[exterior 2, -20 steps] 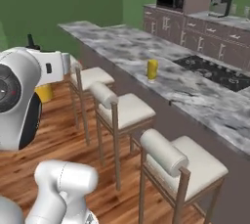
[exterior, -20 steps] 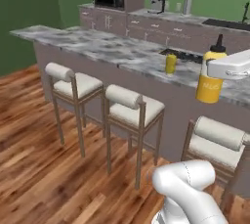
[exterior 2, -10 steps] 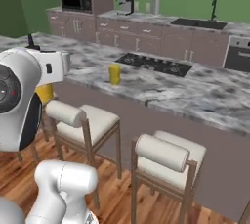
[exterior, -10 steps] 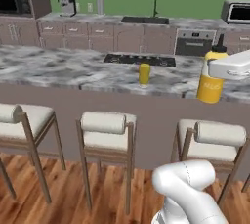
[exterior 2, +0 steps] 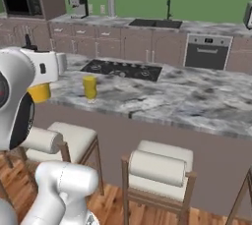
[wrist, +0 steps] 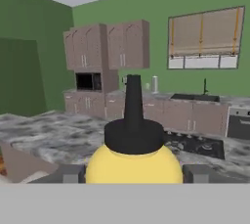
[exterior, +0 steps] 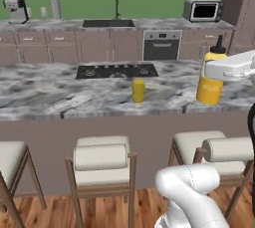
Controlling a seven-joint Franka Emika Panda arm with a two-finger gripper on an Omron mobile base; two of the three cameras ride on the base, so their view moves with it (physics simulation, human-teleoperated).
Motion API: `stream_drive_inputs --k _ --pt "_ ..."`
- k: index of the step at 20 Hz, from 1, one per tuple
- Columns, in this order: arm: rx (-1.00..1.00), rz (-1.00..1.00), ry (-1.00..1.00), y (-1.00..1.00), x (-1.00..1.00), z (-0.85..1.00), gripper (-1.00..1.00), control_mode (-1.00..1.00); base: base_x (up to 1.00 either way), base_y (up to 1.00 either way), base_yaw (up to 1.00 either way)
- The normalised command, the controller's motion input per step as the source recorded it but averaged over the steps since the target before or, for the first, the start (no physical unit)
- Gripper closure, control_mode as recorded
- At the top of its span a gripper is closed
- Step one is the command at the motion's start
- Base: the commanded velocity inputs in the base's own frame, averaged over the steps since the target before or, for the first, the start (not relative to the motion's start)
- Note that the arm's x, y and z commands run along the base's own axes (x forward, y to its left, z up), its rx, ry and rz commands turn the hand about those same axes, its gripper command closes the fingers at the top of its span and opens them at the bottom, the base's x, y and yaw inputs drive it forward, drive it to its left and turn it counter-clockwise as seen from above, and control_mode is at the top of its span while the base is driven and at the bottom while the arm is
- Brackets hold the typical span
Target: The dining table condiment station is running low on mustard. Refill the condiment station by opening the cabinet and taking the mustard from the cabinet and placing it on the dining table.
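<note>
You have the small yellow mustard squeeze bottle with black nozzle (exterior: pixel 211 80) upright between the fingers (wrist: pixel 68 174), which sit part-open, clamped on its sides. It hangs in front of the marble tabletop's near edge, not yet over it; it must move forward over the tabletop before lowering. One mustard, one stout dark-yellow cylinder (exterior: pixel 138 91), four stools.

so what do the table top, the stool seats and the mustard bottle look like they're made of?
Table top: polished marble or a stone look-alike, going by the grey-and-white veining. Stool seats: cream padded cushions, fabric or leather unclear, on wood-toned frames. Mustard bottle, held in the gripper: smooth yellow plastic by its look, with a black pointed nozzle.
</note>
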Motion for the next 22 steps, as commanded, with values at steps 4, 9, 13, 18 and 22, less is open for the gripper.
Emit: stream_drive_inputs --k 4,9,13,18,22 --pt "0.0 0.0 0.0 0.0 0.0 0.0 1.0 1.0 0.1 -0.52 -0.27" --pt "0.0 0.0 0.0 0.0 0.0 0.0 1.0 1.0 0.68 -0.4 -0.12" --pt "0.07 0.15 0.0 -0.49 1.0 -0.01 1.0 -1.0 0.0 0.0 0.0" --pt "0.01 0.42 -0.01 -0.22 1.0 -0.38 1.0 -1.0 0.0 0.0 0.0" --pt "-0.07 0.48 -0.01 0.21 1.0 -0.85 1.0 -1.0 0.0 0.0 0.0"
